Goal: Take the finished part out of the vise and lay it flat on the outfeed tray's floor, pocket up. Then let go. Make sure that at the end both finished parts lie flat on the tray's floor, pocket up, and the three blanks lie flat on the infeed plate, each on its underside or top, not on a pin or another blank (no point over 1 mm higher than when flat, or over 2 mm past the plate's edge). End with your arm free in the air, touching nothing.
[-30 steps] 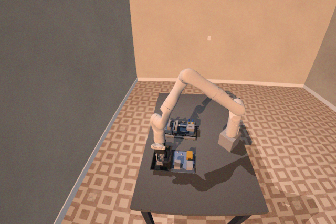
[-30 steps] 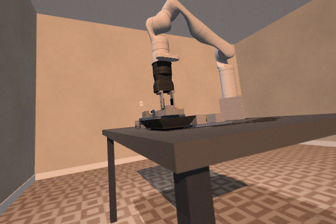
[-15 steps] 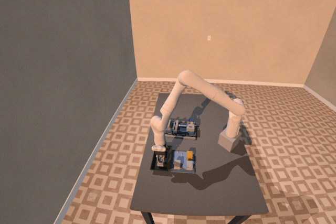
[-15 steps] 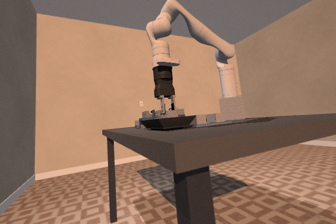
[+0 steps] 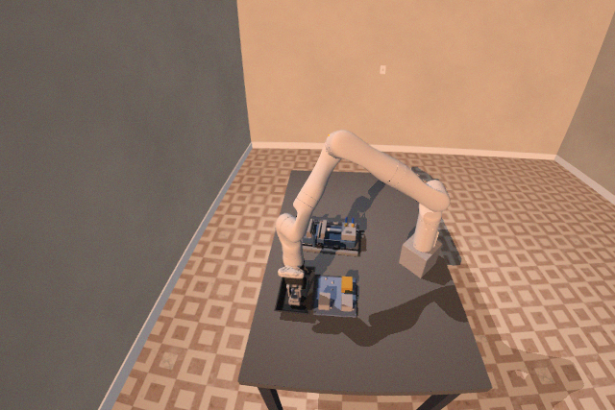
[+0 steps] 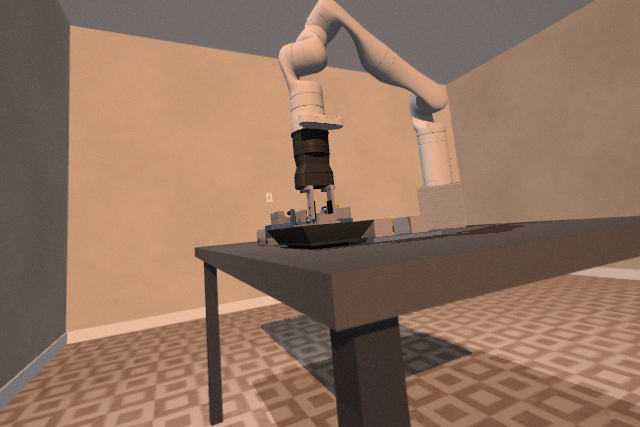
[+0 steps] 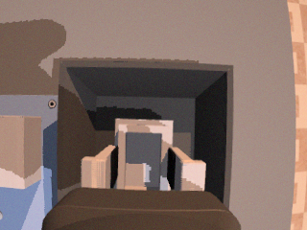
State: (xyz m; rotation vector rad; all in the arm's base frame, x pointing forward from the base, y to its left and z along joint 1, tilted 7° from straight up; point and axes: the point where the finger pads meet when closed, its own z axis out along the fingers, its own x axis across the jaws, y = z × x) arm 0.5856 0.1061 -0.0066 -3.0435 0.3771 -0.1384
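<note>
My gripper [image 5: 295, 297] [image 6: 319, 214] [image 7: 142, 161] points straight down into the dark outfeed tray [image 5: 280, 301] [image 6: 320, 234] [image 7: 211, 103] at the table's left edge. It is shut on the finished part [image 7: 160, 130], a pale block with a grey pocket facing up toward the wrist camera. The part is low inside the tray, over its floor. The tray's wall hides it in the exterior view, so I cannot tell whether it touches the floor. The vise [image 5: 330, 234] stands behind the tray, its jaws holding no part.
A blue fixture plate [image 5: 332, 310] [image 7: 26, 205] with pale blocks and a yellow block lies right beside the tray. The arm's pedestal [image 5: 419, 257] stands at the table's right side. The table's left edge runs just beyond the tray.
</note>
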